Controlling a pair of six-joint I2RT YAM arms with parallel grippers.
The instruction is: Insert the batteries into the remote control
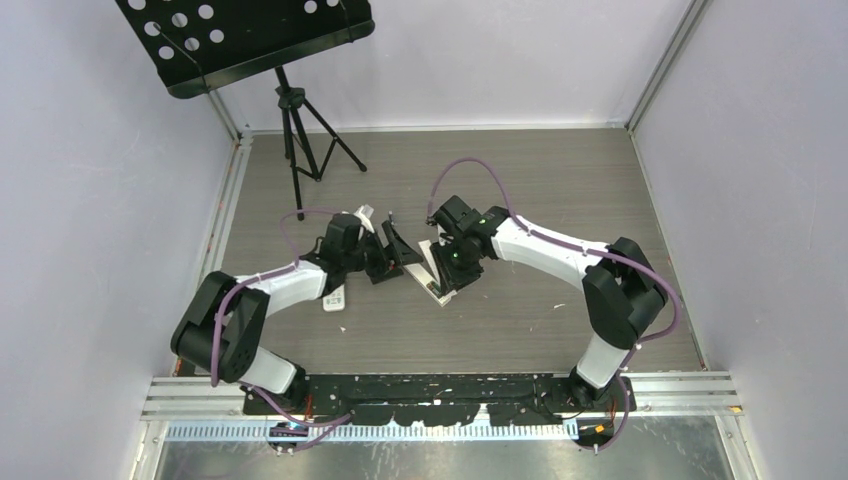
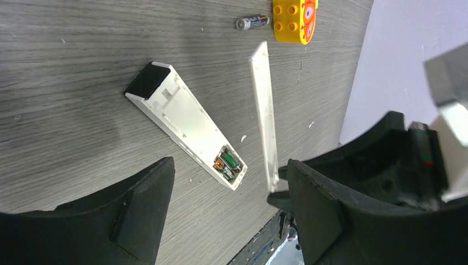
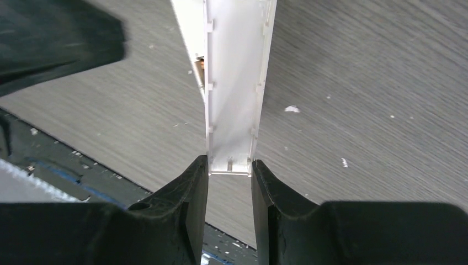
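Note:
The white remote control (image 2: 185, 124) lies back-up on the wood table, its battery bay open at the near end. One green battery and one copper-and-black battery sit in that bay. A third, loose battery (image 2: 252, 22) lies farther off beside a yellow-orange toy block (image 2: 295, 19). My left gripper (image 2: 226, 176) hovers open over the remote's far end, holding nothing. My right gripper (image 3: 230, 165) is shut on the end of the long white battery cover (image 3: 234, 94), holding it tilted beside the remote (image 3: 190, 33). From above, both grippers (image 1: 392, 250) (image 1: 447, 268) meet mid-table.
A black music stand (image 1: 250, 40) on a tripod stands at the back left. A small white object (image 1: 335, 298) lies under my left forearm. The table's front edge and black rail (image 3: 66, 165) run well in front of the remote. Walls enclose the table on three sides.

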